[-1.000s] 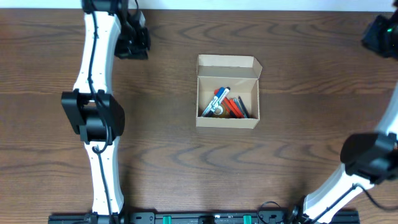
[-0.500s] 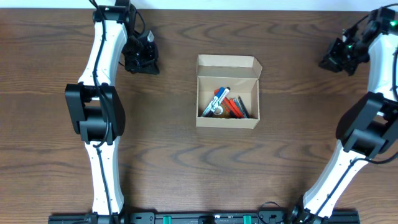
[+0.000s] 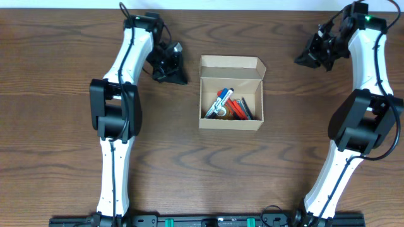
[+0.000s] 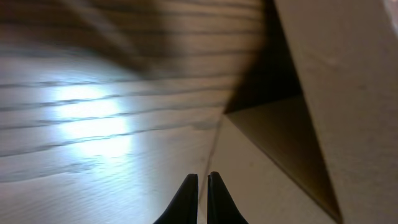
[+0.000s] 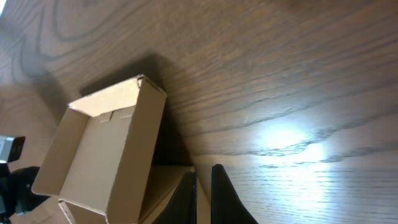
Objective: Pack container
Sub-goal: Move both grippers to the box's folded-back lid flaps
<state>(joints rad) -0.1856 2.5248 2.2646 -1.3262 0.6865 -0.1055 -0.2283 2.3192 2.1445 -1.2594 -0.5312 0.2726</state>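
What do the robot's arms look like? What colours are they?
Both arms are long white tubes with chunky black joints. A thin black cable runs along the left arm, and the right arm has a tiny green light near its far end. Each ends in a black gripper, the left gripper and right gripper, with two thin, dark, pointed fingers.
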